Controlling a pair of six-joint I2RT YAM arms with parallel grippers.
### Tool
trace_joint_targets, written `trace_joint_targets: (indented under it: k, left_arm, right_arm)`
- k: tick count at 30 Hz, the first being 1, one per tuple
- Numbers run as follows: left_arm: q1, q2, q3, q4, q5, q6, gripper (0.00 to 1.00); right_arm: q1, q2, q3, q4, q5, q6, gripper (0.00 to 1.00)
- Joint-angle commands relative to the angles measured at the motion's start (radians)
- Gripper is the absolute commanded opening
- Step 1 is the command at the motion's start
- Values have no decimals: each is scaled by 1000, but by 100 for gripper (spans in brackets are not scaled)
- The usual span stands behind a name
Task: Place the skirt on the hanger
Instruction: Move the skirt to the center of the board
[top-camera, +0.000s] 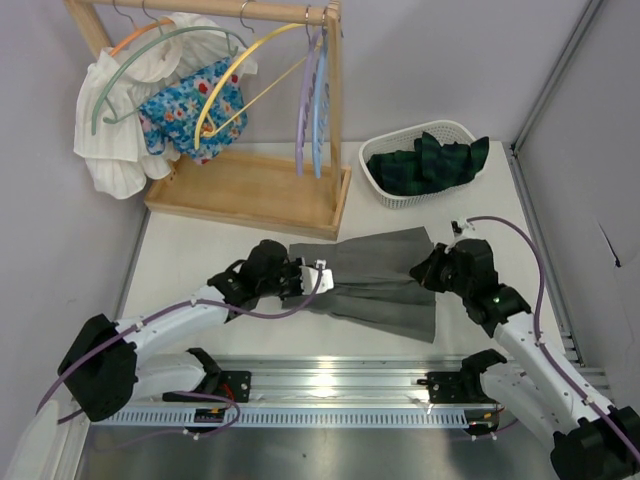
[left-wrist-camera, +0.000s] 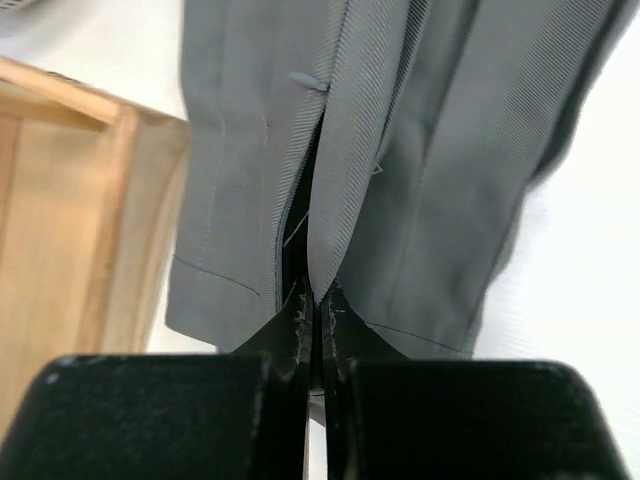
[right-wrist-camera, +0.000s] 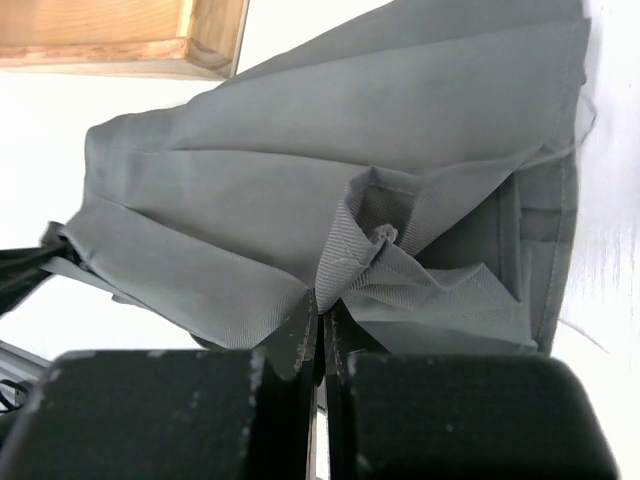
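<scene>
One grey pleated fabric skirt (top-camera: 375, 285) is held up over white surface (top-camera: 190, 255), just in front of wooden hanger rack (top-camera: 250, 190). Left fingers (left-wrist-camera: 282, 338) pinched tight on its left edge; right fingers (right-wrist-camera: 303, 335) pinched tight on bunched right edge.

Matt ribbed grey cloth skirt (left-wrist-camera: 400, 150), smooth wooden rack base (top-camera: 250, 190)

Held up over table (top-camera: 190, 250), skirt (top-camera: 385, 285) before rack (top-camera: 250, 190) and basket (top-camera: 400, 197)

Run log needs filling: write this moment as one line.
left gripper: shut on pleated grey fabric skirt | right gripper: shut on skirt | skirt: unhung
</scene>
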Motion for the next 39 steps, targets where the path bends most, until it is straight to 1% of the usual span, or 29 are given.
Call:
trace_joint_targets:
  k: [1,4,7,10,14,17,20,24,30,35,39]
  left_arm:
    - [-7,-2,-39,-36,-78,-24,0]
    - [-30,-8,-62,-47,-107,-27,0]
    - [-34,-13,-70,-38,-117,-36,0]
    - [-34,7,-59,-62,-100,-49,0]
    - [-47,36,-47,-98,-117,-55,0]
    - [-47,19,-47,-99,-111,-66,0]
    - [-47,-2,-48,-130,-97,-79,0]
    - [-49,-37,-79,-119,-91,-92,0]
    - [-53,-27,-71,-136,-89,-93,0]
    - [-54,-24,-79,-125,-89,-96,0]
    - [-54,-33,-85,-125,-92,-96,0]
  right_arm:
    - [3,-50,-21,-68,95,-12,0]
    - [9,-86,-26,-113,94,-14,0]
    - [7,-119,22,-177,103,-31,0]
    - [7,-140,83,-203,72,-23,0]
    - [9,-152,91,-239,34,2,0]
    - [10,-169,71,-266,11,26,0]
    - [9,-186,86,-292,-3,44,0]
    - [14,-215,117,-335,-20,54,0]
    - [14,-205,215,-383,-38,57,0]
    - [14,-168,287,-380,-84,54,0]
    - [15,-165,309,-403,-101,48,0]
